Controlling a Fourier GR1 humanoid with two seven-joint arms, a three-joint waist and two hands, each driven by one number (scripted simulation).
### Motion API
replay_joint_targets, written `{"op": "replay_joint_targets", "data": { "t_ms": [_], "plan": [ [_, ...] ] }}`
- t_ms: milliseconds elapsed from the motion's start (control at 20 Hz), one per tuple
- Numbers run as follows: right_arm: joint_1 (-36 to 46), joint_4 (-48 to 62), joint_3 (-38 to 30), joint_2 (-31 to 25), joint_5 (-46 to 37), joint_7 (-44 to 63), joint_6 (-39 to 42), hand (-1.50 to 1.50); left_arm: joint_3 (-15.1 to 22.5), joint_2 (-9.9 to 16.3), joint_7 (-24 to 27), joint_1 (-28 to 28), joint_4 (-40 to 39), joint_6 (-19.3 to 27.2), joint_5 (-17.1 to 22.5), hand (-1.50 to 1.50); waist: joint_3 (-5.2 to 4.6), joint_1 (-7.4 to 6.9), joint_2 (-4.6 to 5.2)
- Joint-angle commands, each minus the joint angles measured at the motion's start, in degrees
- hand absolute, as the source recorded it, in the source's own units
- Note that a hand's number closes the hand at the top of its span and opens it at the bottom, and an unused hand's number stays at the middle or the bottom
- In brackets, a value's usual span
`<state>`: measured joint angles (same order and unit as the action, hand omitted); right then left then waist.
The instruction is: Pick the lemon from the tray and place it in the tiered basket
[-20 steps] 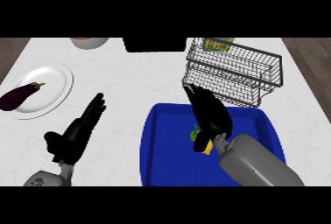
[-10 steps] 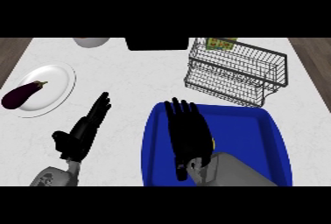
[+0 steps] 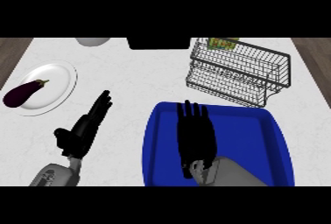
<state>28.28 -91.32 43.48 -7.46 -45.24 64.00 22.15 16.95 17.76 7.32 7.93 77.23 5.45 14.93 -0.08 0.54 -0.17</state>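
A blue tray (image 3: 271, 131) lies at the front right of the white counter. My right hand (image 3: 196, 140) is spread flat over the tray's left half, fingers straight and pointing away from me. No lemon shows in the tray; the hand hides whatever is beneath it. The wire tiered basket (image 3: 236, 72) stands just behind the tray, with a yellow-green item (image 3: 223, 43) in its far upper part. My left hand (image 3: 84, 129) rests open on the counter left of the tray, holding nothing.
A white plate (image 3: 55, 76) with a purple eggplant (image 3: 24, 92) sits at the far left. A pale bowl (image 3: 93, 41) and a dark block (image 3: 158, 42) stand along the back edge. Bare counter lies between plate and basket.
My right hand has shifted left across the tray and flattened out. The lemon that showed beside it one second ago is now out of sight. The left hand has barely moved.
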Motion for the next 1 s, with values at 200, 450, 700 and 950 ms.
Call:
{"op": "replay_joint_targets", "data": {
  "t_ms": [200, 450, 700, 950],
  "plan": [
    [-3.52, 3.1, -2.87, 4.09, -4.58, 6.56, 2.6, -1.5, 0.27, -2.23, 1.43, -0.86, -1.07, -0.22, -2.49, 0.0, 0.07, -0.5, 0.1],
    [-9.48, 3.91, -3.78, 1.61, -8.97, 1.66, -0.65, -1.5, -1.14, -1.88, -1.2, -0.42, 1.1, -1.39, -2.15, 0.0, 0.09, -0.41, 0.07],
    [-9.45, 8.34, -6.77, 4.75, -12.34, 0.26, -0.92, -1.5, -2.51, -3.09, 1.41, -0.39, -2.1, -2.38, -3.2, 0.0, 0.07, -0.56, 0.17],
    [-15.18, 5.88, -8.25, 3.3, -14.57, -3.94, -1.53, -1.5, -2.64, -4.89, 0.28, -1.91, -0.4, -2.35, -4.7, 0.0, 0.09, -0.5, 0.1]
  ]
}}
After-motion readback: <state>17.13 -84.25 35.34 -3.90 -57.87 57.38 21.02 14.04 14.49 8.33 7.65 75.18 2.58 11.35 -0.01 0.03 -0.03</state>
